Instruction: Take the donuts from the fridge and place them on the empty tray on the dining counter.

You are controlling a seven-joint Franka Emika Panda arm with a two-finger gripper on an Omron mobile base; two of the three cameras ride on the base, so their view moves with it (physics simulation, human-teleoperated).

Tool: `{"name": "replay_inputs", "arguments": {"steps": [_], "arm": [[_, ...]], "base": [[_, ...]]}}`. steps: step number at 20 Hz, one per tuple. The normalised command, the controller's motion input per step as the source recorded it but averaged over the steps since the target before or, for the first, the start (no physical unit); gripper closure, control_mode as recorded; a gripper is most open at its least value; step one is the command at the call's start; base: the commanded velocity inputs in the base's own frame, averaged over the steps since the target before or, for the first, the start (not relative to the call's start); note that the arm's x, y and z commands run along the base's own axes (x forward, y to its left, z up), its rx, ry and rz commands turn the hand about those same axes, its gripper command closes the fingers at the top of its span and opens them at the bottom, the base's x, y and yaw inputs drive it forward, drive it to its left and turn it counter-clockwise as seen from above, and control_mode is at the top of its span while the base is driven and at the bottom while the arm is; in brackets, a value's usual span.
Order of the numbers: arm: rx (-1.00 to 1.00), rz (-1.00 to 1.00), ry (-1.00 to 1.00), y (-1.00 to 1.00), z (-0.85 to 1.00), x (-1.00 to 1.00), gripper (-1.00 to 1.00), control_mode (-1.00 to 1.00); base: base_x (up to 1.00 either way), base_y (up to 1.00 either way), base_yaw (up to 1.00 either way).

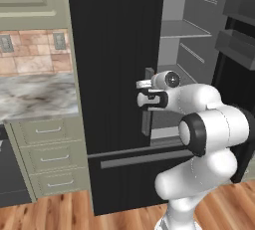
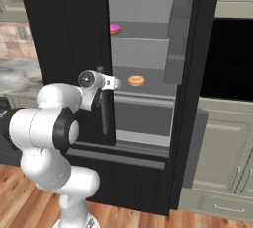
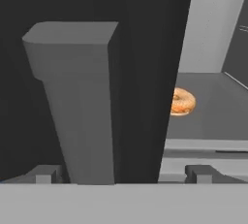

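Fridge (image 2: 64, 34) door handle (image 3: 82, 106) blocks open gripper (image 3: 123, 173) from orange donut (image 3: 182, 101).

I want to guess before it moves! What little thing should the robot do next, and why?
Probably slide the open claw sideways, past the left door's handle, toward the gap. The right door is already open, and the orange donut lies on a shelf just beyond the door edge, with the pink donut a shelf higher. The claw holds nothing and faces the handle, not the donut.

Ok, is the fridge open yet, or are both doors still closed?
Partly open: the fridge's right door is swung out, exposing grey shelves with the pink donut and the orange donut. The left door is shut.
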Motion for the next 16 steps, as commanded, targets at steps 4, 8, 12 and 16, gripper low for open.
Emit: {"name": "replay_inputs", "arguments": {"steps": [4, 8, 12, 16], "arm": [[0.0, 0.0, 0.0, 0.0, -0.24, 0.77, -1.0, -1.0], [0.0, 0.0, 0.0, 0.0, -0.13, 0.68, -1.0, -1.0], [0.0, -0.01, 0.05, 0.0, 0.0, 0.15, 1.0, -1.0], [0.0, 0.0, 0.18, 0.03, 0.05, -0.49, 1.0, -1.0]], "base": [[0.0, 0.0, 0.0], [0.0, 0.0, 0.0], [0.0, 0.0, 0.0], [0.0, 0.0, 0.0]]}}
